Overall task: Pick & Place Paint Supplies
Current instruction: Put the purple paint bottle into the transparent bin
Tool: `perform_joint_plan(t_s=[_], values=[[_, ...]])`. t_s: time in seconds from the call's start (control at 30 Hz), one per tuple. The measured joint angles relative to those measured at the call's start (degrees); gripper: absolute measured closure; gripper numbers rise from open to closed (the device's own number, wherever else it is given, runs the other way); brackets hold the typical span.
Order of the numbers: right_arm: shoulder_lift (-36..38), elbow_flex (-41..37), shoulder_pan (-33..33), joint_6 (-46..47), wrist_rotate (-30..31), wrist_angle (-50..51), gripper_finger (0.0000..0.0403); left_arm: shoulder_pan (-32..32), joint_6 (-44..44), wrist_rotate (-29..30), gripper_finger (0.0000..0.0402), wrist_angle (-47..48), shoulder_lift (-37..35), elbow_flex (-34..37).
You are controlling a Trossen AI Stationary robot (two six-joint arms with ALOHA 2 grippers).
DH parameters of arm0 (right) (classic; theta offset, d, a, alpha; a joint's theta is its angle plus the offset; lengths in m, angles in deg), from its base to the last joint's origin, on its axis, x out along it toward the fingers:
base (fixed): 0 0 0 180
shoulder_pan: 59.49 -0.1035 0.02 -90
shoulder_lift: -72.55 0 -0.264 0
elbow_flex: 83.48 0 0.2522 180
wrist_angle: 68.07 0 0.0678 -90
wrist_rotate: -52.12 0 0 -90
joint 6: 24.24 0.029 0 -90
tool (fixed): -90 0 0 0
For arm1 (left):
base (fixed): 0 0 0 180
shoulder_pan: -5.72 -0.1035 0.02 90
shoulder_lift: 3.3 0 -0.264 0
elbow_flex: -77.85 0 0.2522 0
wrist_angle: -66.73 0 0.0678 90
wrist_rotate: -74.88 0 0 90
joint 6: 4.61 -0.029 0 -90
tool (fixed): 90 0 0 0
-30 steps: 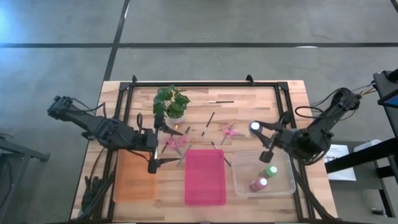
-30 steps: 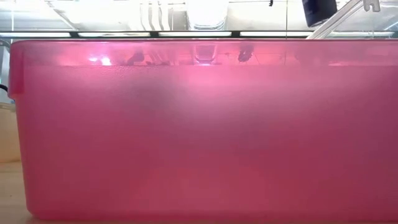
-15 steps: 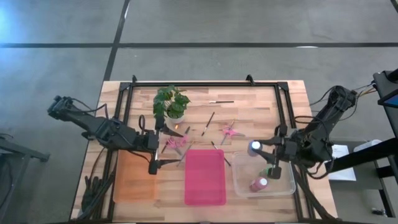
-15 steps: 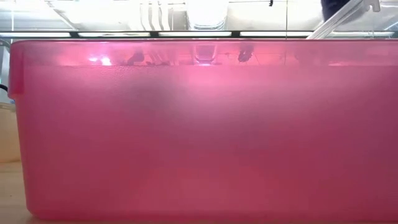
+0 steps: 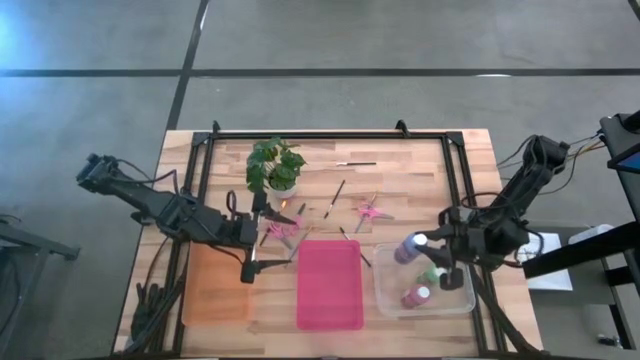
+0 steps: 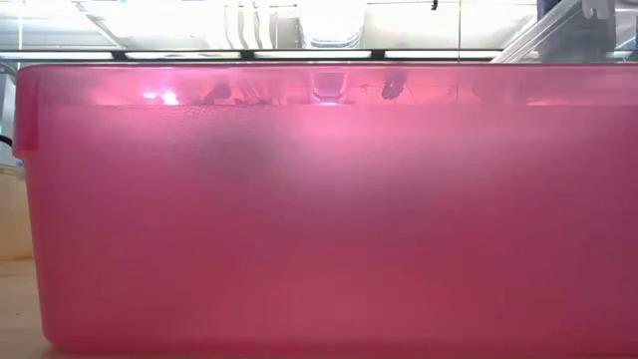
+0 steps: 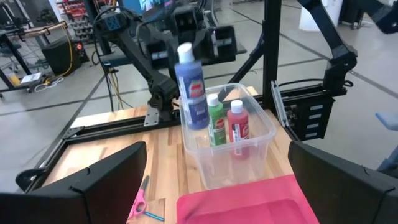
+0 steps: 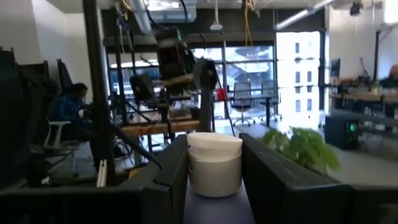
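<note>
The right pincer (image 5: 424, 245) grips a blue-and-white paint bottle (image 5: 409, 248) just below its white cap, holding it upright over the far-left corner of the clear tub (image 5: 388, 290) at the right of the bench (image 5: 420, 170). In the left wrist view the bottle (image 7: 190, 87) hangs above the tub's rim, beside a green bottle (image 7: 215, 121) and a pink-red bottle (image 7: 237, 124) that stand inside the tub. The left pincer (image 5: 254, 240) hovers above the bench with its fingers spread wide and nothing between them, just left of the pink tray (image 5: 329, 285) and beside one pair of pink scissors (image 5: 281, 229). A second pair of pink scissors (image 5: 368, 211) lies near the middle of the bench, with thin brushes (image 5: 337, 195) scattered around it. A leafy potted plant (image 5: 275, 166) stands toward the far left, and an orange tray (image 5: 214, 290) lies at the near left. The low view is filled by the pink tray's wall (image 6: 319, 209).
</note>
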State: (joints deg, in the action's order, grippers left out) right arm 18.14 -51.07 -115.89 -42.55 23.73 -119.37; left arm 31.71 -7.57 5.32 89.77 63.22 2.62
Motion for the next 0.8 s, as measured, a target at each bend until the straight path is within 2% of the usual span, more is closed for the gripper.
perform_joint_plan(t_s=[0.13,0.33,0.8], values=[[-0.02,-2.35,-0.01,4.11,-0.41,-0.32,0.0292,-0.03,0.0,-0.1,0.0002,-0.02,0.09,0.0],[-0.29,-2.18,0.02,4.91,-1.77,-0.33,0.0292,-0.03,0.24,-0.1,0.0002,-0.23,0.09,0.0],[-6.86,-2.44,0.02,10.99,-1.64,-1.77,0.0292,-0.03,0.42,-0.15,0.0002,-0.22,0.09,0.02]])
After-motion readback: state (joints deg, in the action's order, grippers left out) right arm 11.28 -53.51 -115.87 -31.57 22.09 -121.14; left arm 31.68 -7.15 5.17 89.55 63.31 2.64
